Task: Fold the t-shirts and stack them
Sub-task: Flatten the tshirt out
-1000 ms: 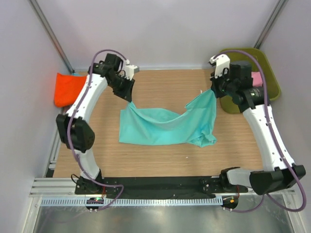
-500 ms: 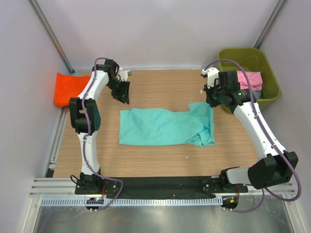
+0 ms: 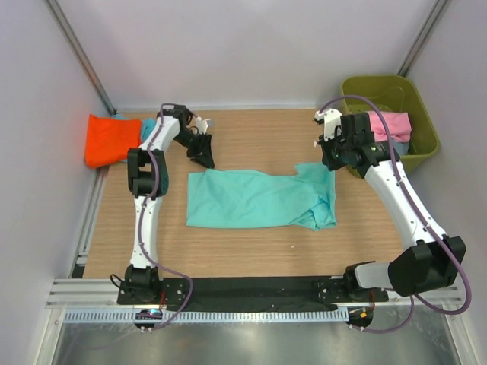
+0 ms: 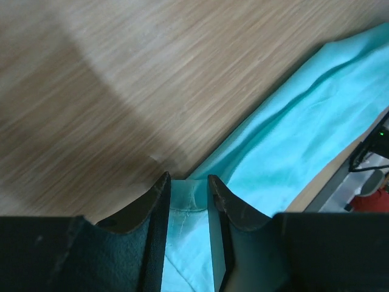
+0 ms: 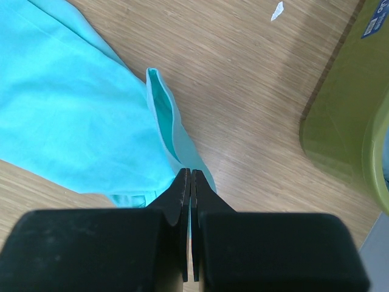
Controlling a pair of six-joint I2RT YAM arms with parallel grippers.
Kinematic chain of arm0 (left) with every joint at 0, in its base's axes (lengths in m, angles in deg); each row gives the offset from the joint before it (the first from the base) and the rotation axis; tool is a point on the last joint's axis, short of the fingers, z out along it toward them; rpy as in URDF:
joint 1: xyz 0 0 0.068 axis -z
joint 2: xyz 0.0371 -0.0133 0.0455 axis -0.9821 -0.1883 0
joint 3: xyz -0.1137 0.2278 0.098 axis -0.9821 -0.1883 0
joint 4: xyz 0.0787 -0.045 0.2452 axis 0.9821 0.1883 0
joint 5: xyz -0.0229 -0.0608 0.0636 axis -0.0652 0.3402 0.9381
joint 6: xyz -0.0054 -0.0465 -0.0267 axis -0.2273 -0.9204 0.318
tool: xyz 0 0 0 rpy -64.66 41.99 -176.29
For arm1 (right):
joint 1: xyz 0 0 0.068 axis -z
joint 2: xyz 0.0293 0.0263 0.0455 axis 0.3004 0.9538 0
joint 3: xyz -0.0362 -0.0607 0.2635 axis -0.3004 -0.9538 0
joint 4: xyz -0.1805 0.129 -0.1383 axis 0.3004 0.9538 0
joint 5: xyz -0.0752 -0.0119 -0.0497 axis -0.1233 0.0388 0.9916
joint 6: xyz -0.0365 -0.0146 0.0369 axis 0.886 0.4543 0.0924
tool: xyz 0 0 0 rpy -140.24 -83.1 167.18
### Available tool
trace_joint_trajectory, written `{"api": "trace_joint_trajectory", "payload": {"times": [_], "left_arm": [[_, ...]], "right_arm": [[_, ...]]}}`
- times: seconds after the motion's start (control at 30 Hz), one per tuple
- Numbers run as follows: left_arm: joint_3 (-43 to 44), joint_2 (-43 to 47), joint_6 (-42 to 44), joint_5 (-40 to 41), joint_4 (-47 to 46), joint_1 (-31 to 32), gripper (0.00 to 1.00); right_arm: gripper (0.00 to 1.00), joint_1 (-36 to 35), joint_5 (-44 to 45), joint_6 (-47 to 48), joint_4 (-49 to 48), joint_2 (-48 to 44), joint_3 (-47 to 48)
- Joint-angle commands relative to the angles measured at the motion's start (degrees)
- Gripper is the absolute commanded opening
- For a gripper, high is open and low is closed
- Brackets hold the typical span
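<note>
Over the table, top cam: see teal t-shirt (image 3: 259, 199) lying mid-table (image 3: 251, 251) as a wide band, far-right corner held up by right gripper, rumpled and doubled at its right end. Find left gripper (image 3: 204, 157) just over far-left corner, right gripper (image 3: 329, 158) at far-right corner. Note orange t-shirt (image 3: 105, 139) bunched at table's left edge, pink t-shirt (image 3: 390, 122) in olive bin (image 3: 377, 78), both well apart from teal one.

Left wrist cam: see fingers (image 4: 159, 201) spread a little, nothing pinched. Teal corner shows thru the gap beneath tips; can't tell if touching.

Right wrist cam: see fingers (image 5: 181, 188) pressed together, tips right at sleeve hem. Cloth is caught btwn them. Spot bin wall off to the right, apart from cloth.

Handling, as a guess: expect light, limp cloth w/ no stiffness. Will sag and crease btwn hold pts, prob slide easily on smooth wood. Best taken at two corners of one edge, pinching all layers at hem, not mid-panel. Flatten rumpled right end before folding further.
</note>
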Motion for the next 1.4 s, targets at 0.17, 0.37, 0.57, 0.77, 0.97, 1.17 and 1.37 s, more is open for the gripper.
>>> {"api": "trace_joint_trajectory", "payload": {"times": [0.17,0.37,0.57,0.77,0.97,1.17,1.37], "left_arm": [[-4.0,3.5,0.7,-7.9,2.5,-2.1,0.31],[-2.8,2.7,1.1,-8.2,3.1,-2.9,0.31],[-4.1,2.9,1.6,-10.1,4.1,-5.3,0.34],[-4.2,2.6,2.3,-9.4,4.9,-5.6,0.47],[-3.4,1.0,1.9,-9.1,4.5,-5.6,0.45],[-3.3,-0.2,1.5,-9.6,3.9,-5.5,0.42],[-3.3,-0.8,1.2,-10.0,3.8,-5.5,0.34]], "right_arm": [[0.01,0.2,0.7,-0.7,-2.2,-2.9,-1.7],[0.01,0.2,1.1,-0.6,-2.0,-3.2,-1.2],[0.01,0.6,1.1,-0.7,-1.9,-4.1,-2.1],[0.02,0.8,1.0,-0.7,-2.0,-4.2,-2.2],[0.01,1.0,0.8,-0.9,-2.3,-3.9,-2.2],[0.01,1.2,0.9,-1.0,-2.4,-3.9,-2.7],[0.01,1.6,1.0,-1.2,-2.7,-3.9,-3.1]]}}
